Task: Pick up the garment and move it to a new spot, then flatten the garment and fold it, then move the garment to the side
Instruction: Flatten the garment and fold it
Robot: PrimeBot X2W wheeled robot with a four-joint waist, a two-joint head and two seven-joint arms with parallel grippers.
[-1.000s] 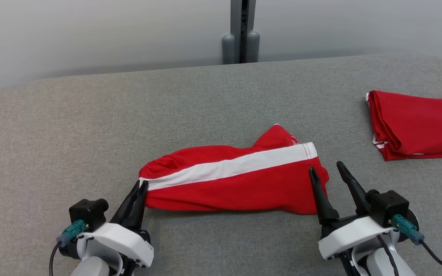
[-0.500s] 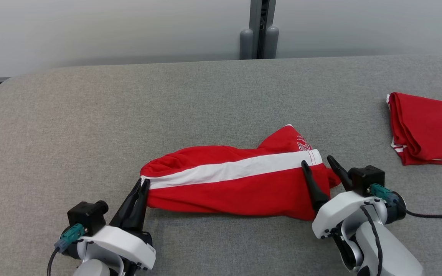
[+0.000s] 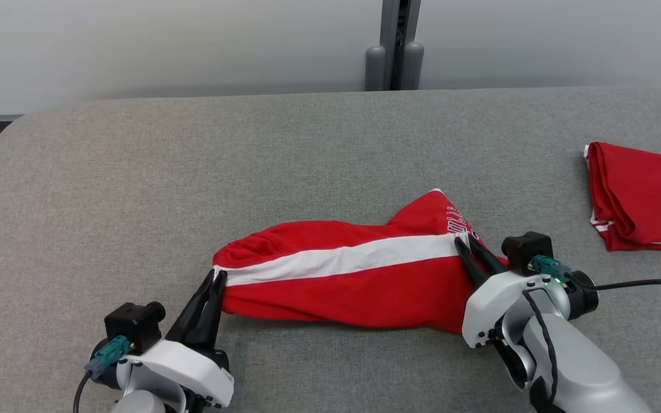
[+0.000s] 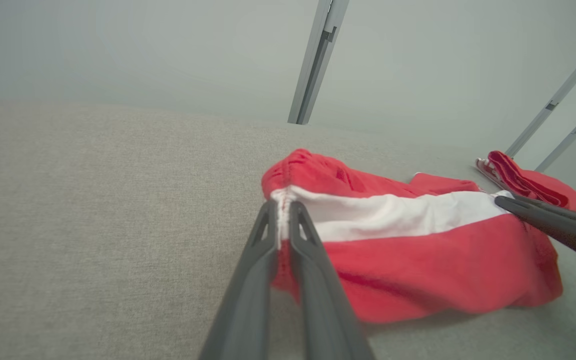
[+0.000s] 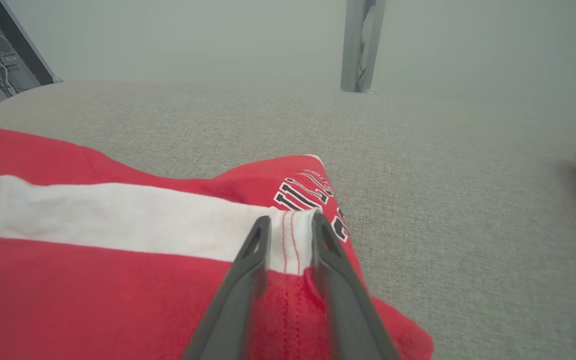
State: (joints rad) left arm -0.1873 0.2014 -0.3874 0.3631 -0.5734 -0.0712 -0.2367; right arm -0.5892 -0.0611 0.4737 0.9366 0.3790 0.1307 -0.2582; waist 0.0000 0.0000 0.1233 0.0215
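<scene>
Red knit cloth, the garment (image 3: 359, 287), lies stretched left to right on the near middle of the table (image 3: 193, 172), whose top is a coarse grey woven fabric with rounded corners. A broad white stripe (image 3: 342, 258) runs the garment's length, ending at the right in a hem stitched with fine red thread. Beyond that hem a pointed red flap pokes toward the far side, carrying black-and-white block lettering (image 5: 308, 192). The left end is gathered and puckered, the near edge soft and slightly lifted off the surface.

The left gripper (image 3: 217, 276) has its two long dark fingers pressed together on the gathered left end, pinching the seam where the stripe begins. The right gripper (image 5: 290, 220) sits at the stripe's right hem with its fingers narrowly apart, one on each side of the stitched edge and cloth between them; whether they truly clamp it cannot be told.

Far to the right, well apart, a second red cloth (image 3: 640, 201) rests folded in smooth layers with a white edge. A grey post (image 3: 393, 51) rises behind the table's far edge against a pale wall.
</scene>
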